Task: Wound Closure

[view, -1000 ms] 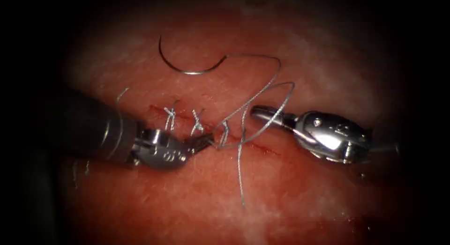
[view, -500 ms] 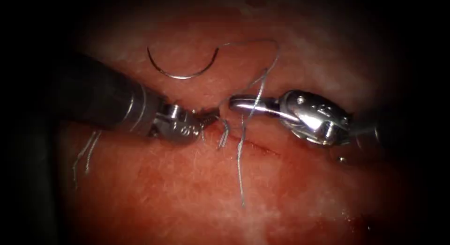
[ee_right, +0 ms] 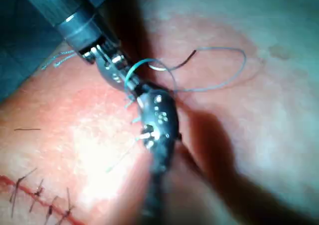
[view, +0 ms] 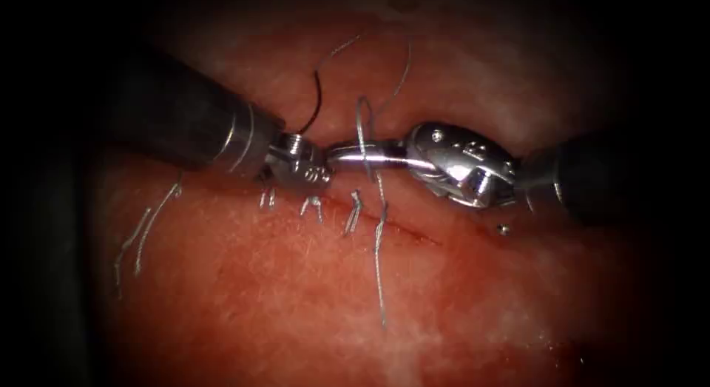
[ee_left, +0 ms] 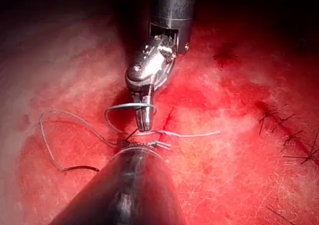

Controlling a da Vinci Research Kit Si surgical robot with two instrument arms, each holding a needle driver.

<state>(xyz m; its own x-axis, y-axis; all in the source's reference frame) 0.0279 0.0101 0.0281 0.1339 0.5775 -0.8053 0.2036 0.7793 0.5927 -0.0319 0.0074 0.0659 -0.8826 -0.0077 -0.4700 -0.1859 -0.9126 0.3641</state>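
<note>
My left tool (view: 325,174) comes in from the left, its jaws shut on the thread just above the cut (view: 403,231). My right tool (view: 342,155) points left, tip to tip with it, jaws shut and holding nothing. A loop of thread (view: 362,135) is wound round the right jaws, also seen as the loop (ee_left: 128,106). The curved needle (view: 318,98) lies free on the tissue beyond the left tool, not in the tissue, partly hidden by the shaft. A free tail of thread (view: 379,268) hangs down across the cut.
Three tied stitches (view: 353,211) sit along the left part of the cut. Cut ends of thread (view: 140,231) lie on the tissue at far left. Red fluid marks the cut's right end.
The left tool rose from the cut up and right, drawing thread. The right tool moved left, and the loop now sits round its jaws. The needle was dragged and turned upright.
</note>
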